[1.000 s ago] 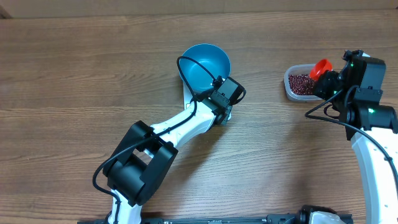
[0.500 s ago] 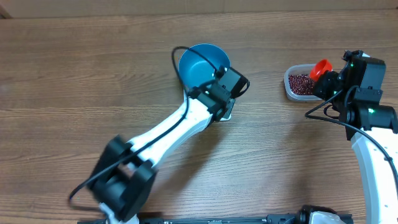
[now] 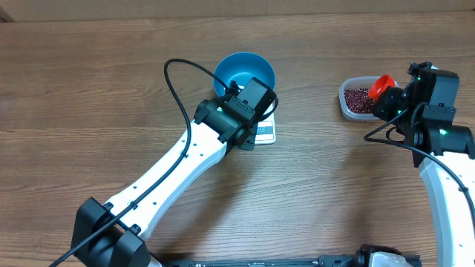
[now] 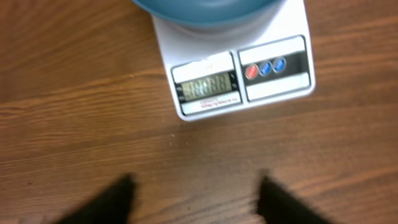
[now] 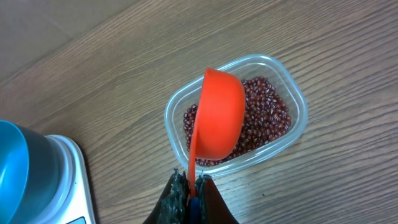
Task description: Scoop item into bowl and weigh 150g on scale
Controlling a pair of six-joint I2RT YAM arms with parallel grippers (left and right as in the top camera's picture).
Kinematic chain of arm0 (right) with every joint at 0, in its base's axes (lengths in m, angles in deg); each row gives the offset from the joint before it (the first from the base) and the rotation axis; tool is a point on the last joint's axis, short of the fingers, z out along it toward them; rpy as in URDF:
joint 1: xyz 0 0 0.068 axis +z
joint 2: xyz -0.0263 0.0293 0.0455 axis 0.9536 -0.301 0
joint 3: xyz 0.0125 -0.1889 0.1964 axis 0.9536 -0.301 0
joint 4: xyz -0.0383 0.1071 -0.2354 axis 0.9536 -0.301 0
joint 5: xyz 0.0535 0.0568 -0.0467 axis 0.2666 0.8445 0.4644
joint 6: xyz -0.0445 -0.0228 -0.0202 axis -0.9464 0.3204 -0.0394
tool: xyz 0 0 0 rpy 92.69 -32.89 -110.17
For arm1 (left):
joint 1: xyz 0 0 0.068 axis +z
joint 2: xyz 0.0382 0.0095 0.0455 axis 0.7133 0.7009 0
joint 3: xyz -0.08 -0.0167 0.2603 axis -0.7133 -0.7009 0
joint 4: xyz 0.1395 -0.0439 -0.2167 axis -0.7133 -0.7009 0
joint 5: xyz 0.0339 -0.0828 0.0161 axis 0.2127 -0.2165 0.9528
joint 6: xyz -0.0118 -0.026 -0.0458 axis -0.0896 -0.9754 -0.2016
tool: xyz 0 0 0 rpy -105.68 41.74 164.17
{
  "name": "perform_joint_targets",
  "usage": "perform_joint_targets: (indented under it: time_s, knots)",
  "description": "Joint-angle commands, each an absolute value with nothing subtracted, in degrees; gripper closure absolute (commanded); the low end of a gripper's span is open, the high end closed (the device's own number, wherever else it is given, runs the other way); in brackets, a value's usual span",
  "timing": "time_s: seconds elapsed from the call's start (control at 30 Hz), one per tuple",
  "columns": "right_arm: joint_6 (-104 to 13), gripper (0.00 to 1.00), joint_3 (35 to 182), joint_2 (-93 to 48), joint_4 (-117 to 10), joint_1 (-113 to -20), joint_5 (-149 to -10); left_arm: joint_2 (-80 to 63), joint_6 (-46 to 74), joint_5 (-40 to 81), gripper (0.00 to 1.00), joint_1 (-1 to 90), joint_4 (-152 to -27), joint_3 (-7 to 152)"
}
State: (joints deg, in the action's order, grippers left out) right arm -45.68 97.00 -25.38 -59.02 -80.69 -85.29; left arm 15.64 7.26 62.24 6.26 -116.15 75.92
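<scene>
The blue bowl [image 3: 245, 73] stands on the white scale [image 3: 266, 134]. In the left wrist view the bowl [image 4: 205, 9] fills the top edge and the scale [image 4: 289, 28] shows its blurred display toward me. My left gripper [image 4: 196, 202] is open over bare wood just short of the scale, nothing between its fingers [image 4: 121, 199]. From overhead the left gripper [image 3: 245, 110] covers part of the scale. My right gripper [image 5: 191, 194] is shut on the handle of an orange scoop [image 5: 219, 112], held over the red-brown beans [image 5: 268, 115] in a clear tub [image 5: 300, 107].
The tub [image 3: 355, 100] sits at the right of the wooden table, with the scoop [image 3: 381, 83] and right gripper [image 3: 390, 100] at its right end. The scale's corner [image 5: 69, 177] and the bowl [image 5: 22, 168] show at the left of the right wrist view.
My left gripper has opened and drawn back from the bowl, and the left arm has swung leftward. The right arm and scoop have not moved.
</scene>
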Motion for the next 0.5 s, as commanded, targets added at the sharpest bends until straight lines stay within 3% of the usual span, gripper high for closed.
perform_joint_targets:
  time_s: [0.0, 0.47]
  knots:
    - [-45.9, 0.96, 98.4, -25.0, -59.1, -80.8, -85.2, 15.0, 10.8, 55.6, 0.0, 6.5, -117.0, 76.2]
    - [-49.5, 0.96, 98.4, -25.0, -60.3, -80.8, -85.2, 12.5, 11.3, 55.6, 0.0, 6.1, -117.6, 76.2]
